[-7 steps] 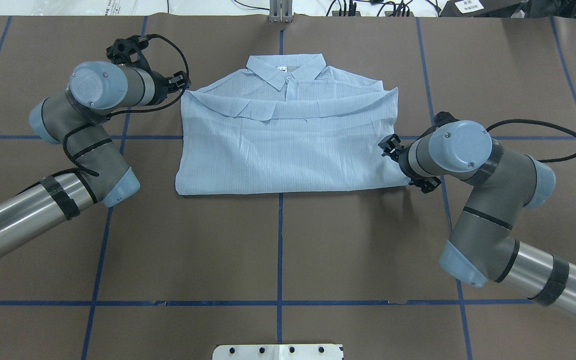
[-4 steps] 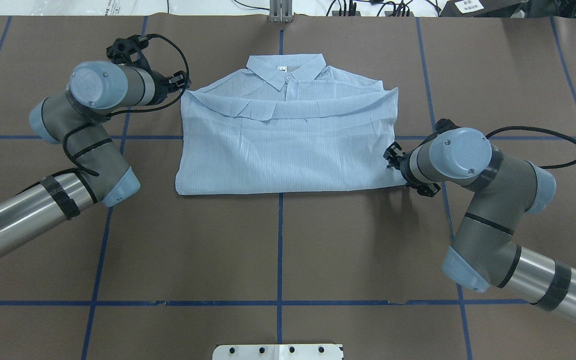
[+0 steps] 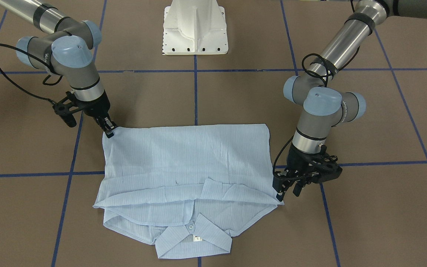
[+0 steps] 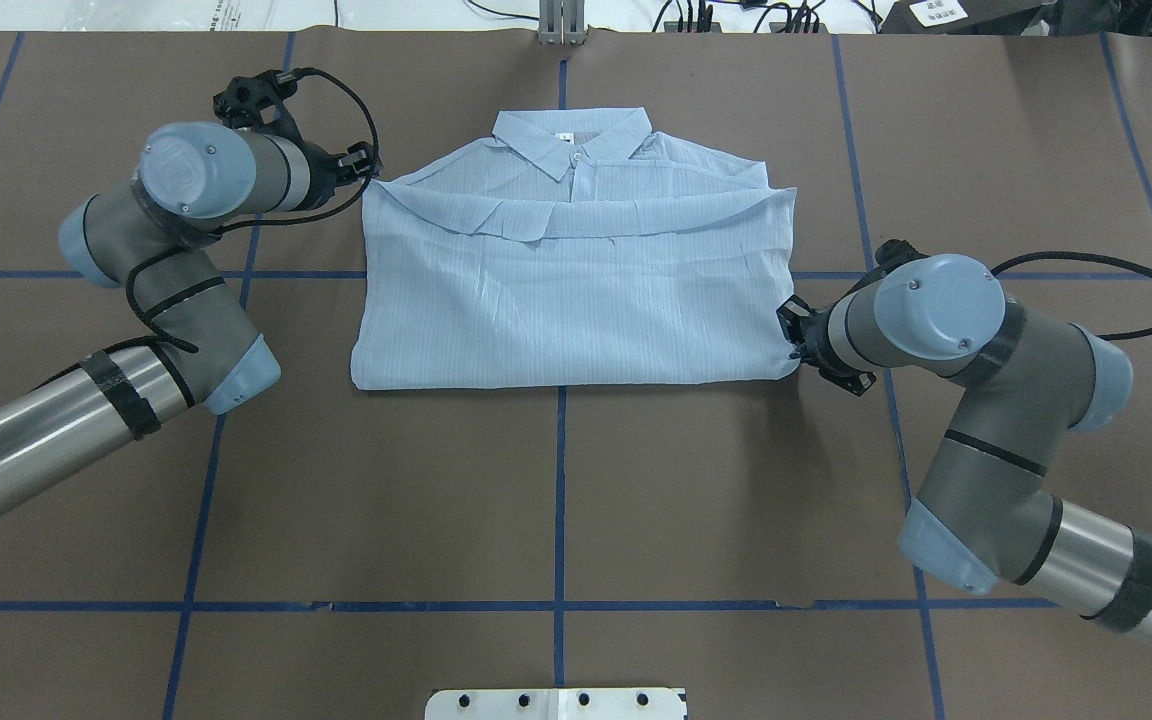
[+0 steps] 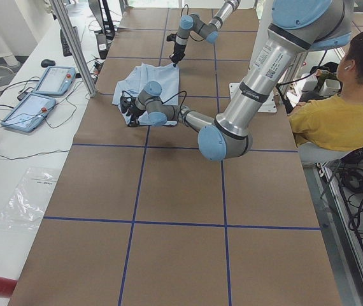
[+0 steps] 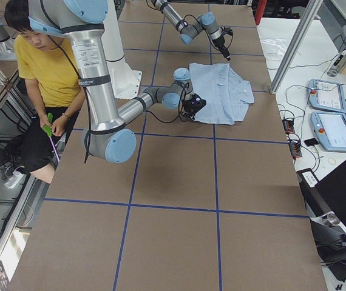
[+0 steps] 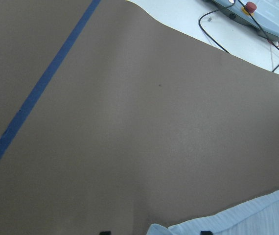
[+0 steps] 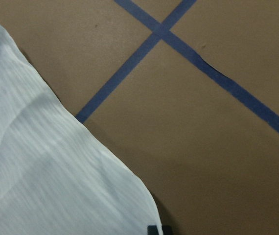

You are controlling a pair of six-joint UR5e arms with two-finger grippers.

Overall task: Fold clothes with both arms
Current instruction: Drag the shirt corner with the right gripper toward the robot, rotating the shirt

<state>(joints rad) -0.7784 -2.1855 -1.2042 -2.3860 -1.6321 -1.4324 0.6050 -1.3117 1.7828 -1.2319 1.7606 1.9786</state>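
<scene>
1. Currently the shirt (image 4: 576, 290) lies flat on the brown table (image 4: 556, 480), midway between both arms. Its collar (image 4: 573, 140) points away from the robot's base and its lower part is folded up over the front.
2. My right gripper (image 3: 109, 130) is down at the shirt's near corner on its own side. Its fingers are drawn together on the cloth, pinching that corner.
3. My left gripper (image 3: 287, 192) sits at the far corner of the folded layer on its side, at the edge. Its wrist camera shows the fingertips (image 7: 205, 232) apart with a bit of shirt edge between them, so it is released.
4. A person (image 5: 334, 115) in a yellow top sits behind the robot.
</scene>
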